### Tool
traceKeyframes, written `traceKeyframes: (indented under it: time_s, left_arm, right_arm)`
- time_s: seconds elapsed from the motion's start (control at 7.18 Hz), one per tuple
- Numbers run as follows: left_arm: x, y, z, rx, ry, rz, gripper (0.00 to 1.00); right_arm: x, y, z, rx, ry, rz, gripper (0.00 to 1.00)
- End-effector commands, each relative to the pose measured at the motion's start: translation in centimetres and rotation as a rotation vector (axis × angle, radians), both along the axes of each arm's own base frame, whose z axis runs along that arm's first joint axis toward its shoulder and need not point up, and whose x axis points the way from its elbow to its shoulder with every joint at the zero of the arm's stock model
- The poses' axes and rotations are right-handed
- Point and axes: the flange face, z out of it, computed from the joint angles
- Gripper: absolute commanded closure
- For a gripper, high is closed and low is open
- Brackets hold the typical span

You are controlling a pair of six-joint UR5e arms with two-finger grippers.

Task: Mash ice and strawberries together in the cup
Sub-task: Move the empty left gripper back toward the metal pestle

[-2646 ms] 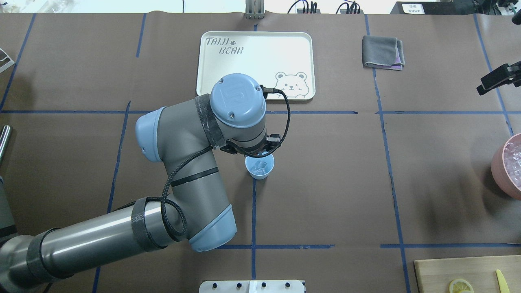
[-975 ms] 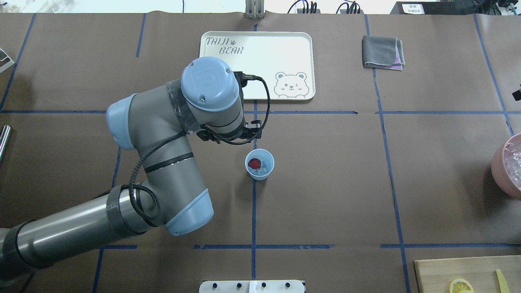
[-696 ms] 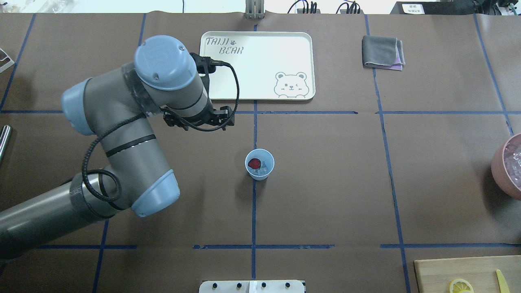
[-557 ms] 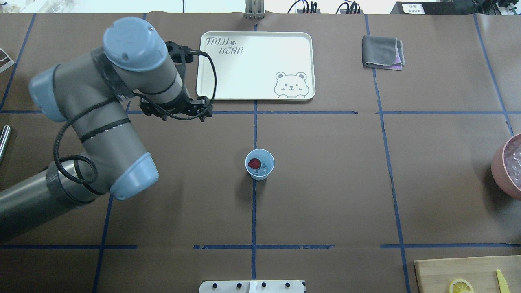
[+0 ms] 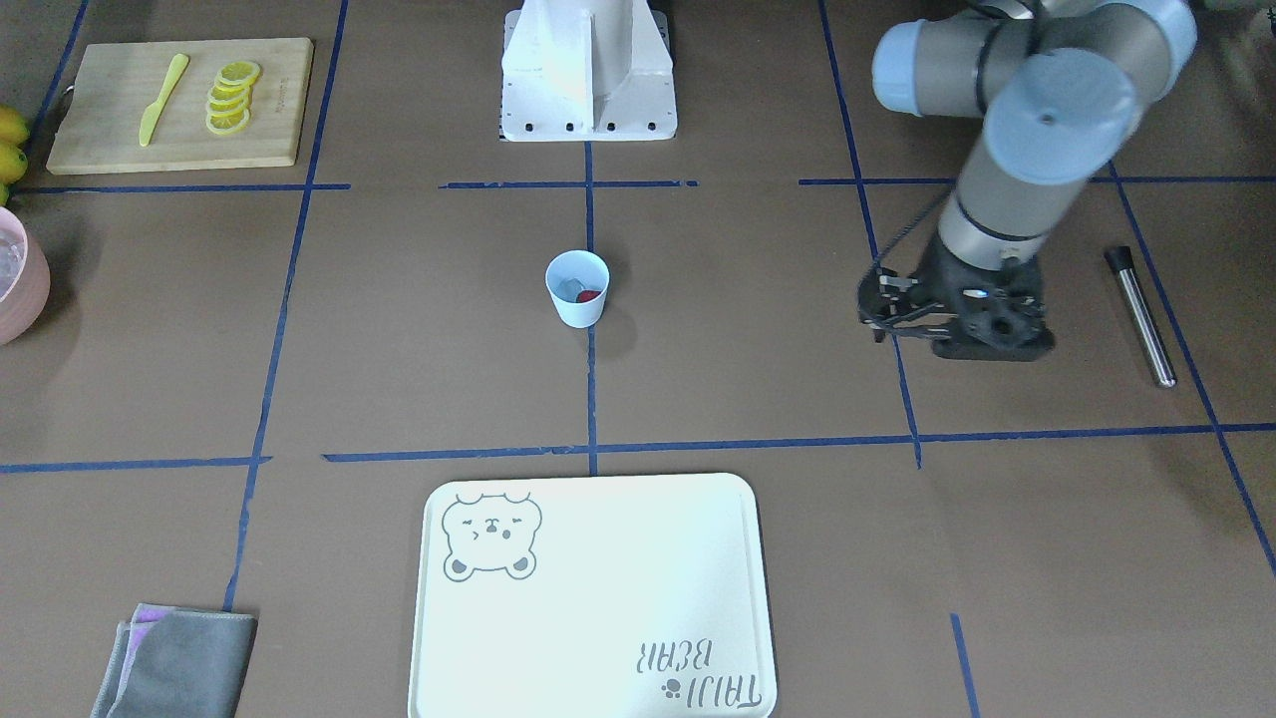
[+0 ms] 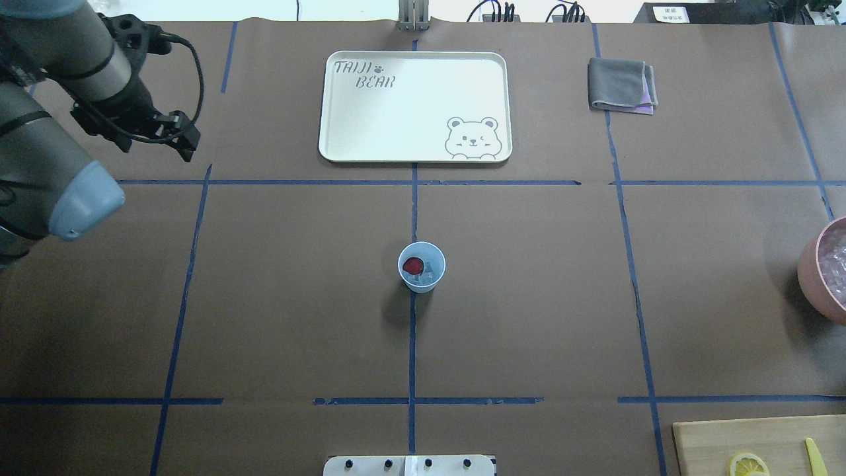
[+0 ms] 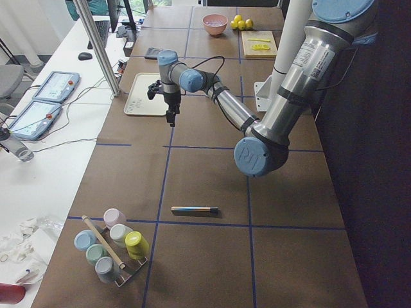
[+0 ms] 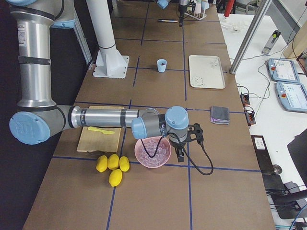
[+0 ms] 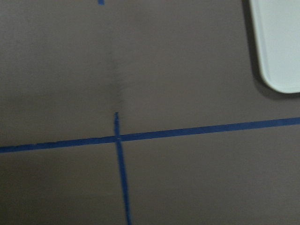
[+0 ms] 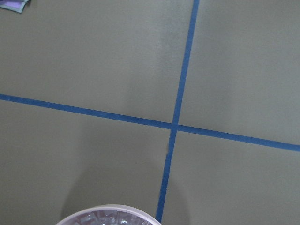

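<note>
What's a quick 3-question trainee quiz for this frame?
1. True or false: the strawberry lies inside the light-blue cup with the ice cubes.
2. What lies on the wooden cutting board? A) lemon slices and a yellow knife B) a banana C) a spoon
3. Which arm's gripper hangs beside the pink bowl?
Key: 1 true; 2 A; 3 the right gripper, seen in the exterior right view.
</note>
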Motion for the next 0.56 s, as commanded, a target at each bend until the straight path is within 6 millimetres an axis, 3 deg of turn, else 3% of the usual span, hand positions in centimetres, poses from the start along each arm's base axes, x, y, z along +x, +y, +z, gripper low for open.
traceKeyframes:
  time_s: [0.0,0.14,0.28,0.42]
  left_arm:
    - [-10.5,-2.0,8.6,-0.015,0.010,0.043,0.00]
    - [-13.2,-3.4,12.1,-0.031,0.003,0.062,0.00]
    - [-14.7,-4.3,15.4,-0.052,-0.011,0.077,0.00]
    - [-15.3,-4.6,18.8,-0.049,-0.011,0.083,0.00]
  right_arm:
    - [1.2,0.5,0.5,-0.044,0.026,0.025,0.01]
    - [1.5,0.6,-0.3,-0.082,0.026,0.026,0.01]
    - [1.7,1.0,-2.0,-0.114,0.026,0.025,0.01]
    - [1.8,1.7,-2.3,-0.118,0.021,0.027,0.01]
